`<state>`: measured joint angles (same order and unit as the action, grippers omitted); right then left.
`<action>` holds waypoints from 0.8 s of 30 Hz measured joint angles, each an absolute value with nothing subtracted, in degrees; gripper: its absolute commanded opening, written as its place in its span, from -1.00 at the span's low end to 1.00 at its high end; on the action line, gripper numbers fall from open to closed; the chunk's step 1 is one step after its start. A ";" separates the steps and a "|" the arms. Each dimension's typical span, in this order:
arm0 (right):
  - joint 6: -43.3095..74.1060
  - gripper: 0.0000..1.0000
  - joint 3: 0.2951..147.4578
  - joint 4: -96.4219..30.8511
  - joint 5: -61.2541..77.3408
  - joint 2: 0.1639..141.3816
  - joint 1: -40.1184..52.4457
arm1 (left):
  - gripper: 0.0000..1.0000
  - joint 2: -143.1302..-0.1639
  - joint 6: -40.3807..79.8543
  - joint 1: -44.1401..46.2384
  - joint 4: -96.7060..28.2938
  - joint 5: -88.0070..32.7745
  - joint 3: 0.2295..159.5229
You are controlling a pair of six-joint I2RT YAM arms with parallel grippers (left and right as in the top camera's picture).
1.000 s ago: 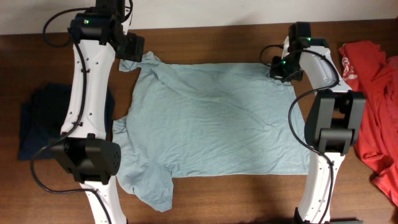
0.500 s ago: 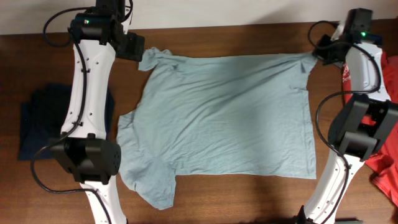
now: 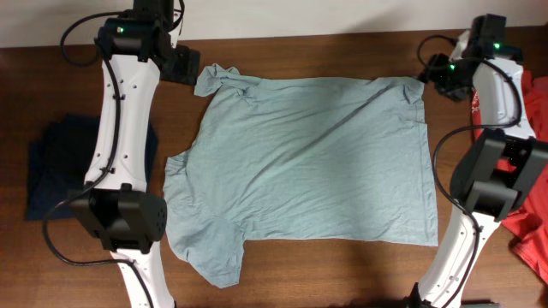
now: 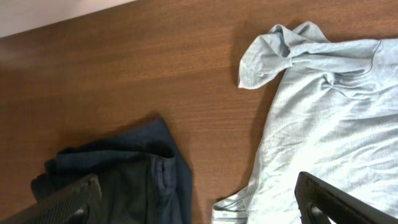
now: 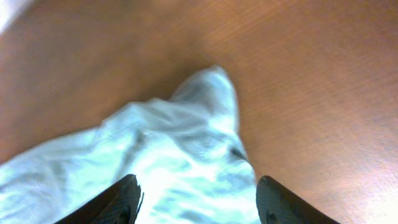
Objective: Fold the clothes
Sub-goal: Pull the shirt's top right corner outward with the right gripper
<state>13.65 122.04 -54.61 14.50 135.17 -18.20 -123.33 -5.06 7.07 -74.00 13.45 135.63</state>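
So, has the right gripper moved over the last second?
Yes. The right gripper has swung outward toward the red shirt and the table far edge, pulling the grey-blue T-shirt corner along.

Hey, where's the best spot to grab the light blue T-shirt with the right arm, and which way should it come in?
Probably the hem corner of the T-shirt nearest the right gripper. It is bunched into a raised ridge, while the rest lies flat on the table. Come down from above, on the bare-wood side beyond that corner.
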 measured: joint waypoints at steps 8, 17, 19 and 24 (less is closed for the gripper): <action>12.27 -0.22 122.06 -64.07 17.63 135.06 -19.05 | 0.98 -123.33 -6.48 7.18 -74.17 10.35 135.63; 11.46 -0.70 122.06 -59.09 17.15 135.39 -14.02 | 0.98 -123.33 -6.66 7.38 -74.56 9.34 135.63; 12.29 -0.72 122.06 -58.17 16.05 136.25 -13.17 | 0.98 -123.33 -6.63 7.38 -74.63 9.34 135.63; 13.58 -0.72 122.04 -55.75 14.17 139.85 -12.71 | 0.98 -123.33 -6.66 7.38 -75.05 9.32 135.63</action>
